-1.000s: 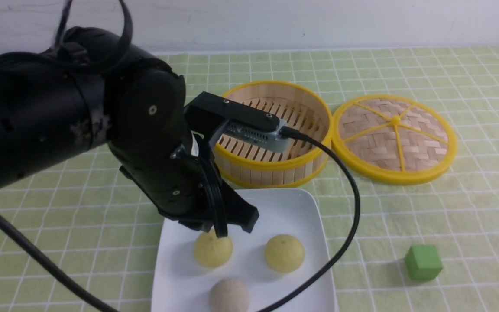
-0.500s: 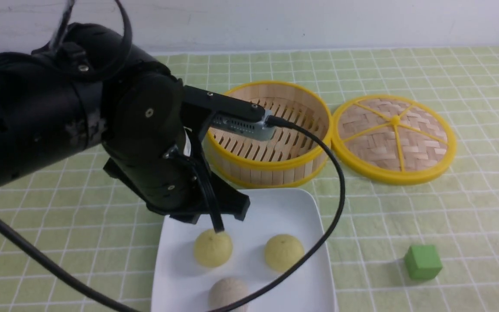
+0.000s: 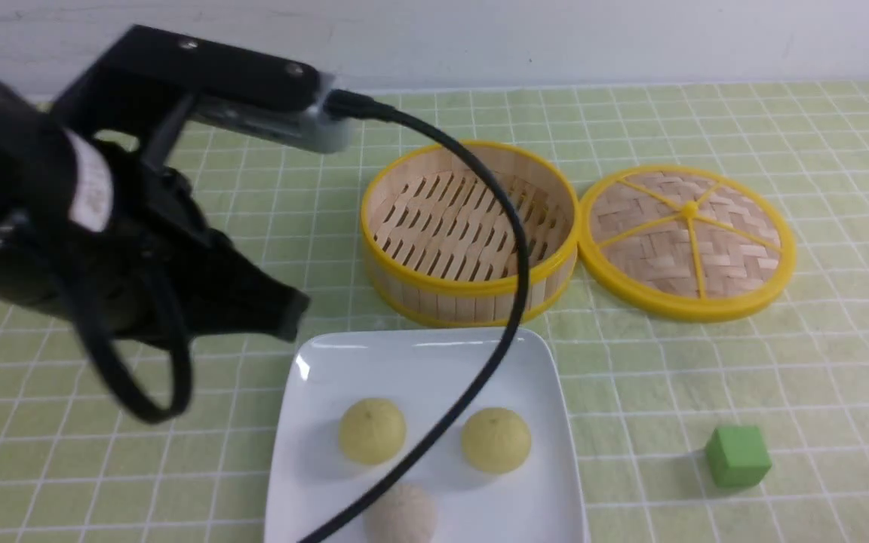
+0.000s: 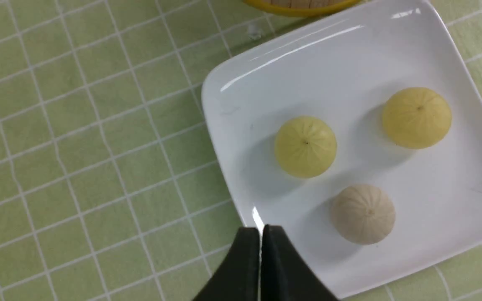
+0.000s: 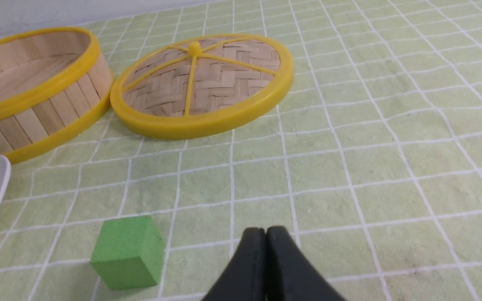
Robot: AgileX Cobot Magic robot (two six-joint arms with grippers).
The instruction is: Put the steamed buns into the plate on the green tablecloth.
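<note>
Three steamed buns lie on the white square plate [image 3: 525,362] on the green tablecloth [image 3: 819,377]: a pale yellow one [image 3: 371,431], a second yellow one [image 3: 495,440], and an off-white one [image 3: 402,514] at the front, partly crossed by a black cable. The left wrist view shows the same buns [image 4: 305,146] [image 4: 416,117] [image 4: 363,214] on the plate [image 4: 266,75]. My left gripper [image 3: 293,314] is shut and empty, raised to the left of the plate [image 4: 260,230]. My right gripper [image 5: 265,231] is shut and empty above bare cloth.
An empty bamboo steamer basket [image 3: 469,230] with a yellow rim stands behind the plate, its woven lid [image 3: 687,240] lying to its right. A small green cube [image 3: 737,455] sits on the cloth right of the plate. The left arm's cable [image 3: 480,362] hangs over the plate.
My left gripper has lifted off the left yellow bun and drawn back up and to the left. The buns stay on the plate.
</note>
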